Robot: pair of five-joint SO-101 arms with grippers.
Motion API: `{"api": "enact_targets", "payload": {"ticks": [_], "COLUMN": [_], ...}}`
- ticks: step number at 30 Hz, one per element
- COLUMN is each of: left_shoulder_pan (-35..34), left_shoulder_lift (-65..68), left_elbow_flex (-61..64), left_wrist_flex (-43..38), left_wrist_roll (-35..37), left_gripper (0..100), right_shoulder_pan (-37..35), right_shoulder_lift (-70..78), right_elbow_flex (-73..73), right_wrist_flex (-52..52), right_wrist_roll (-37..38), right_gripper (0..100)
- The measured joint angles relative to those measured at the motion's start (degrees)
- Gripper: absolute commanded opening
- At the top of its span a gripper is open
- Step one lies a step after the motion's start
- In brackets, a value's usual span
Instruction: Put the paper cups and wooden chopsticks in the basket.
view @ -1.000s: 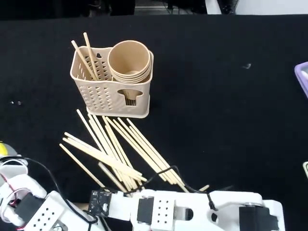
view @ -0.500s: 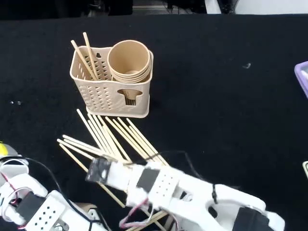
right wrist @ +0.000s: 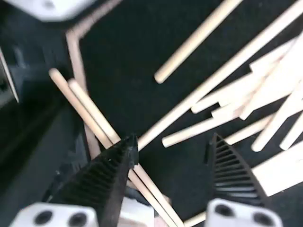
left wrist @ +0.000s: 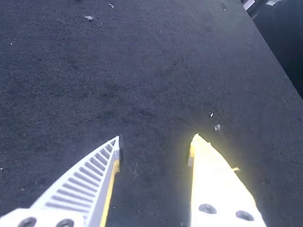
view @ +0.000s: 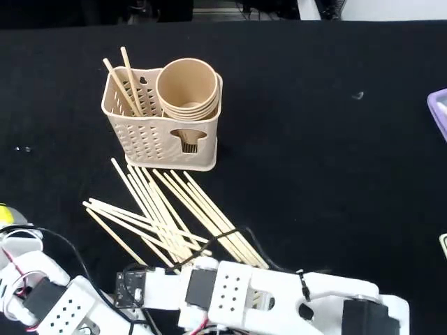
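Observation:
A beige perforated basket (view: 155, 139) stands at the table's back left, holding stacked paper cups (view: 188, 88) and two upright wooden chopsticks (view: 124, 82). Several loose chopsticks (view: 167, 213) lie fanned on the black cloth in front of it. In the high view the right arm (view: 230, 296) lies low across the front edge over the near ends of the pile. Its black-fingered right gripper (right wrist: 173, 144) is open just above chopstick ends (right wrist: 208, 125), holding nothing. My left gripper (left wrist: 155, 144) is open over bare black cloth, with one white and one yellow finger.
The left arm's white body (view: 42, 296) sits at the front left corner. A purple object (view: 438, 112) pokes in at the right edge. Open black cloth spreads to the right of the basket and pile.
The right arm swung out over the chopstick pile half a second ago and has dropped back low along the front edge. Some chopsticks at the pile's left side shifted.

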Motion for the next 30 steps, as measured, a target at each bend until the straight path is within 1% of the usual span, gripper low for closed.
{"api": "enact_targets", "payload": {"ticks": [3, 7, 13, 16, 18, 20, 22, 25, 27, 30], "left_shoulder_pan": [-1.85, -5.36, -5.71, -5.71, -5.71, -5.71, -5.71, -5.71, -5.71, -5.19], "left_shoulder_lift": [0.00, 0.00, 0.00, 0.00, 0.00, 0.00, 0.00, 0.00, 0.00, 0.00], "left_elbow_flex": [0.00, 0.00, 0.00, 0.00, 0.00, 0.00, 0.00, 0.00, 0.00, 0.00], "left_wrist_flex": [0.00, 0.00, 0.00, 0.00, 0.00, 0.00, 0.00, 0.00, 0.00, 0.00], "left_wrist_roll": [0.18, 3.34, 4.13, 4.13, 4.13, 4.13, 4.13, 4.13, 4.13, 4.13], "left_gripper": [24, 24, 24, 24, 24, 24, 24, 24, 24, 24], "right_shoulder_pan": [-1.23, -1.23, -1.23, -1.23, -0.09, 2.90, 6.51, 11.87, 15.56, 19.69], "right_shoulder_lift": [0.00, 0.00, 0.00, 0.00, 0.00, 0.00, 0.00, 0.00, -0.09, -0.09], "right_elbow_flex": [0.00, 0.53, 9.05, 10.46, 10.73, 11.16, 11.52, 11.52, 11.52, 11.52], "right_wrist_flex": [-2.37, -7.30, -17.32, -19.08, -19.34, -19.69, -19.69, -19.78, -20.04, -20.04], "right_wrist_roll": [-5.10, -10.90, -12.22, -12.40, -12.40, -11.78, -8.88, -3.96, -1.76, 1.49], "right_gripper": [32.2, 32.2, 32.2, 32.1, 29.5, 22.0, 13.6, 4.6, 2.5, 2.1]}}
